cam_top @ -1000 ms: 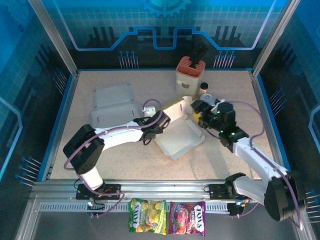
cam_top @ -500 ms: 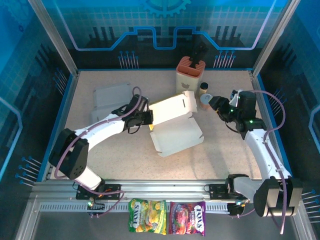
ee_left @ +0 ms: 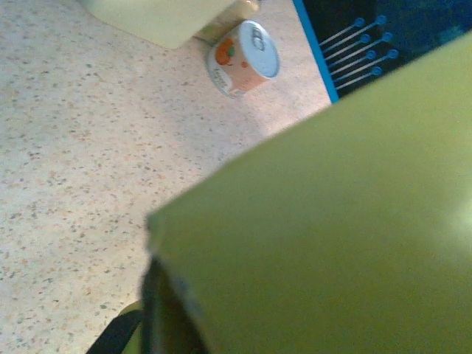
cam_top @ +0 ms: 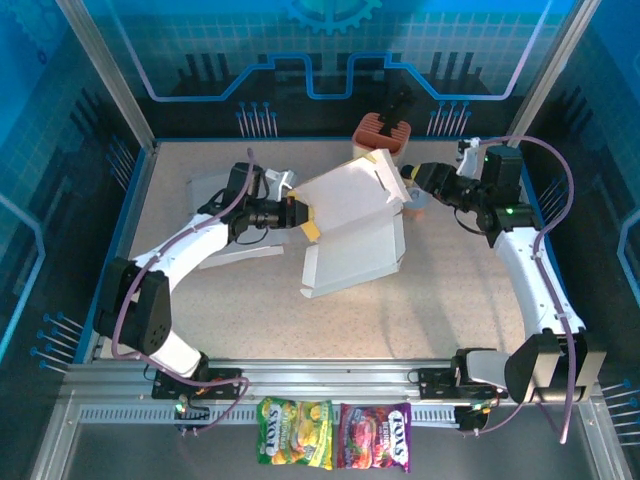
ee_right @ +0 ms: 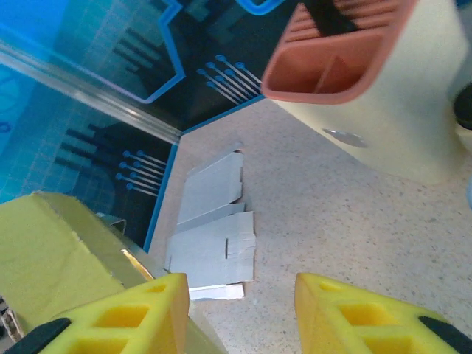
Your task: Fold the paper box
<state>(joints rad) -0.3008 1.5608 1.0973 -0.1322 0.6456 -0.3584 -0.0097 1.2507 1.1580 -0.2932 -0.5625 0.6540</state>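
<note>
Lifted higher since a moment ago, the white paper box (cam_top: 352,205) tilts over the speckled tabletop (cam_top: 450,300), left fingers (cam_top: 298,213) clamped on its lid edge to brace it, right fingers (ee_right: 136,317) apart by its far corner, likely to fold.

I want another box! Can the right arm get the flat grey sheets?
Probably not: the lifted paper box and the left arm sit between its fingers and the flat grey sheets.
</note>
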